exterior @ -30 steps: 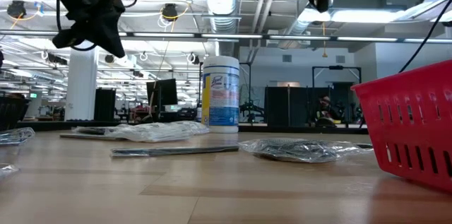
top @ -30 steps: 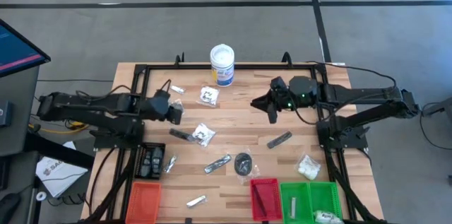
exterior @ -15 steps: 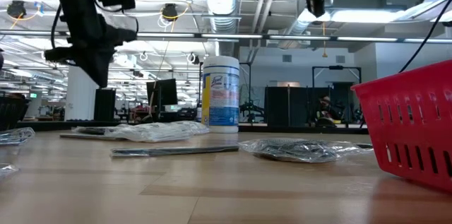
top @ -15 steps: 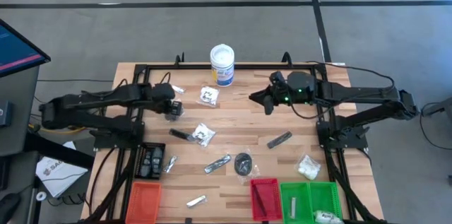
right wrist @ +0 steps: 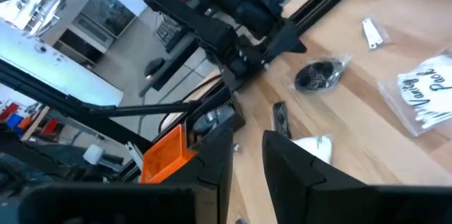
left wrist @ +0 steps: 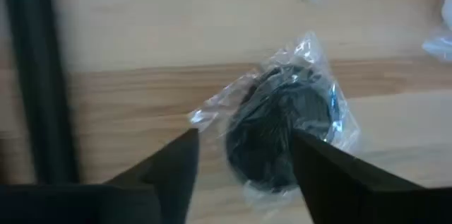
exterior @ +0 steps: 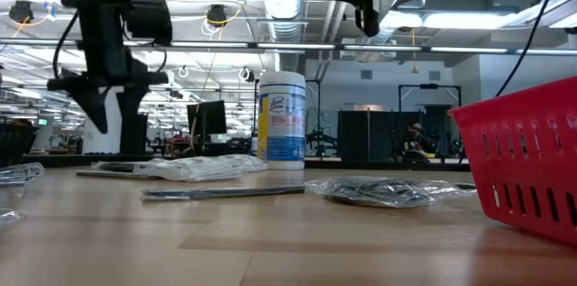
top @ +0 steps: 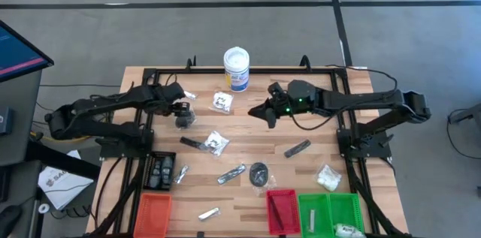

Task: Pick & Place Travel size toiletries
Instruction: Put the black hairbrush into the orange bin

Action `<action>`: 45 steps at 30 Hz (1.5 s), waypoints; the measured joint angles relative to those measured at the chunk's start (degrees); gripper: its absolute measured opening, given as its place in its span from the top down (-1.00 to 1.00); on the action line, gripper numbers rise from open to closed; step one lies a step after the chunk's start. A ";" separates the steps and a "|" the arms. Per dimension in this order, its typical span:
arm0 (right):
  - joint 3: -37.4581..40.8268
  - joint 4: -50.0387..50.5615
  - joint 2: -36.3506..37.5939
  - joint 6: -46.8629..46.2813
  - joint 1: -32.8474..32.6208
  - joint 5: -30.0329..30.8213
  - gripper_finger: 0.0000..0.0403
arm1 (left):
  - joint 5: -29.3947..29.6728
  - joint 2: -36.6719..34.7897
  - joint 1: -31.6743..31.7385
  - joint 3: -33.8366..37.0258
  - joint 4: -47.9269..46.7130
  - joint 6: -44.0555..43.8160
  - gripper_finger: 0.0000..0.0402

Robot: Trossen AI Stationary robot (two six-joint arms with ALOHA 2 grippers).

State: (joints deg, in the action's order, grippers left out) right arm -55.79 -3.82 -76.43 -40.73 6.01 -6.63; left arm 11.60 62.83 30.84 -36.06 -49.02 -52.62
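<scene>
Left gripper (top: 183, 119) up off the table (top: 248, 133) near the far left corner, fingers (left wrist: 169, 174) spread wide, gripping nothing. Directly below, seen between those fingers: dark round disc in clear packet (left wrist: 282, 136), lying flat on the wood, touching neither finger. Just beside it toward the far edge: small silvery sachet (top: 188, 95).

Right gripper (top: 264, 110) raised over the far middle of the table, pointed toward the left arm, fingers (right wrist: 296, 164) a narrow gap apart, empty.

Rest of the toiletries scattered:
- clear packet with white contents (top: 222, 101) between the two grippers, near the far edge
- slim black stick (top: 192, 143) touching another clear packet (top: 216, 143), mid-table on the left
- silvery tube (top: 231, 173) and second dark disc (top: 259, 173) side by side, toward the near edge
- grey stick (top: 297, 149) right of centre
- white-filled packet (top: 328, 177) near the right edge
- silvery sachet (top: 208, 212) at the near edge
- small silvery piece (top: 181, 173) by the left edge

Other things: white tub with blue label (top: 236, 67) upright at the middle of the far edge, well clear of both grippers. Black case (top: 158, 170) at the left edge, orange tray (top: 152, 212) at the near left corner. Red tray (top: 282, 212) with a dark stick inside and green tray (top: 331, 214) with a white item inside, touching each other along the near edge on the right.

Nothing lying between the left gripper and the disc packet.
</scene>
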 joint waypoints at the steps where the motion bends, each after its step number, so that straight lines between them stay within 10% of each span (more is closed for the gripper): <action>1: -0.24 0.23 -0.01 0.12 0.06 -0.04 0.65 | -1.35 0.02 0.61 1.19 1.03 -0.10 -0.17; 10: -3.23 -0.29 0.74 3.05 0.58 -0.10 0.65 | -6.26 -0.07 1.35 9.74 9.96 -6.43 -0.47; 45: -4.13 0.22 0.69 3.19 0.03 -0.90 0.65 | -12.95 0.09 -0.18 16.45 38.35 -7.38 -0.48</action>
State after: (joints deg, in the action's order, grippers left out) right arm -59.93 -3.60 -75.75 -37.54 6.04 -7.53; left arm -1.35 62.92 30.65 -19.62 -10.67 -60.00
